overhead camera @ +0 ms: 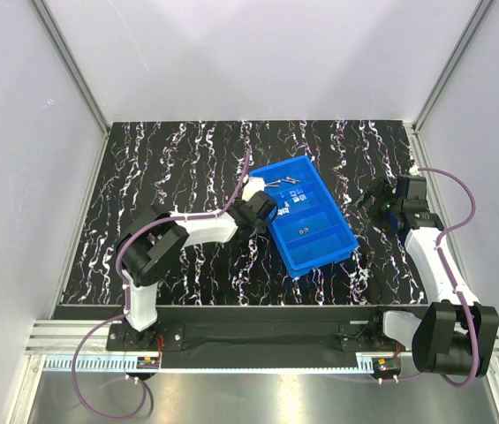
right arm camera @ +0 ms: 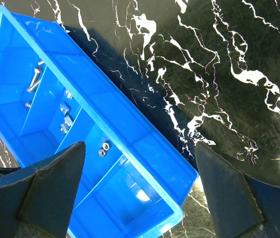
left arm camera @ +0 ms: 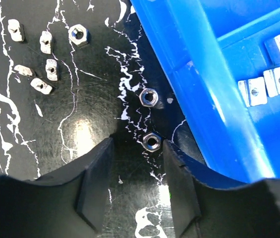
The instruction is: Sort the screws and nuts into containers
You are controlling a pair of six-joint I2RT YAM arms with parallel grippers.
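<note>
A nut (left arm camera: 152, 142) lies on the table (left arm camera: 80, 129) right at the tips of the left gripper (left arm camera: 139, 145). It is inside the gap, but much closer to one finger (left arm camera: 179, 183) than to the other. A second nut (left arm camera: 148, 97) lies just beyond it. Both are just beside the outer wall of the tray (left arm camera: 199, 74), on its left long side. More loose nuts (left arm camera: 52, 68), one hexagonal and the others squarish, lie together well apart from these two.

The tray stands in the middle of the table, turned at an angle. Its far compartment (right arm camera: 11, 94) holds the screws (right arm camera: 34, 79), the next one holds square nuts (right arm camera: 65, 119), and the third holds two hex nuts (right arm camera: 103, 148).

From the top camera the left arm covers the nuts on the table, and the parts in the tray are only small specks. The left wrist picture cuts the tray off at the right edge. In the right wrist picture a finger hides the tray's lower left corner. It cannot be told whether the near nut touches the finger, nor whether the fingertips touch the table.

The left gripper is about half open and grasps nothing; its jaws stand on both sides of the near nut without pressing it. The right gripper (right arm camera: 140, 148) is right of the tray, raised, with jaws spread wide, and it holds and touches nothing.
</note>
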